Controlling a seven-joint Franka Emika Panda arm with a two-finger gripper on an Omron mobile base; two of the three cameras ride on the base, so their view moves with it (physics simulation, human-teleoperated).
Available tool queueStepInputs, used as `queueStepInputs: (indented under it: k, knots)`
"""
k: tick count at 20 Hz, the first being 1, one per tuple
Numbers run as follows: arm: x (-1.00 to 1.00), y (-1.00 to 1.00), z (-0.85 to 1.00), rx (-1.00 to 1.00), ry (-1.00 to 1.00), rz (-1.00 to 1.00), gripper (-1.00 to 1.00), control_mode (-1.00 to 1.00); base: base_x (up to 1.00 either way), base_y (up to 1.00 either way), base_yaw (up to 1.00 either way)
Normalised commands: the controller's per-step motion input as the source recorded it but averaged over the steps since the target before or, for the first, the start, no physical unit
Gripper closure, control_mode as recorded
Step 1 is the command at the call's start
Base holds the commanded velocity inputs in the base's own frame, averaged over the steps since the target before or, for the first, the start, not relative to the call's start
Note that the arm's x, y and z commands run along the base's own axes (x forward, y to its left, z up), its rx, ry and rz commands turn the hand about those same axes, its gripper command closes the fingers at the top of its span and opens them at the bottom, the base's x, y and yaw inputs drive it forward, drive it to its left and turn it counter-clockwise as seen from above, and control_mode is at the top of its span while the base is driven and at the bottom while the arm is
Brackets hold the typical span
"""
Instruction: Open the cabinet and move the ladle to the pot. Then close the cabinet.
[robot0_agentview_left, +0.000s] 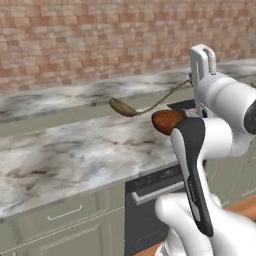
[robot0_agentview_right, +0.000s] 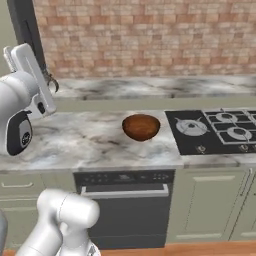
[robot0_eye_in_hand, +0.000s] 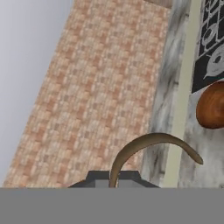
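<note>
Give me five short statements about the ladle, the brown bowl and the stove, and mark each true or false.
1. The gripper is shut on the ladle. True.
2. The ladle lies flat on the counter. False: it is held in the air above the marble counter, its oval bowl end pointing away from the hand.
3. The round brown bowl sits on the counter just left of the black gas stove. True.
4. The ladle's bowl end rests inside the brown bowl. False: the two are apart, with the ladle higher and off to one side.
5. A pot stands on one of the stove's burners. False: the burners in the right base view are bare.
</note>
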Motion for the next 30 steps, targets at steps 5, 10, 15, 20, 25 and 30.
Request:
queueStepInputs:
  k: [5, 10, 15, 20, 25, 30]
  knots:
    - [0.00, 0.00, 0.00, 0.00, 0.00, 0.00, 1.00, 1.00, 0.35, -1.00, 0.01]
    - [0.00, 0.00, 0.00, 0.00, 0.00, 0.00, 1.00, 1.00, 0.61, -1.00, 0.11]
    - [0.00, 0.00, 0.00, 0.00, 0.00, 0.00, 1.00, 1.00, 0.03, -1.00, 0.27]
    - [0.00, 0.00, 0.00, 0.00, 0.00, 0.00, 1.00, 1.00, -0.10, -1.00, 0.35]
    - [0.00, 0.00, 0.00, 0.00, 0.00, 0.00, 1.00, 1.00, -0.07, -1.00, 0.32]
    - [0.00, 0.00, 0.00, 0.00, 0.00, 0.00, 1.00, 1.00, -0.05, -1.00, 0.25]
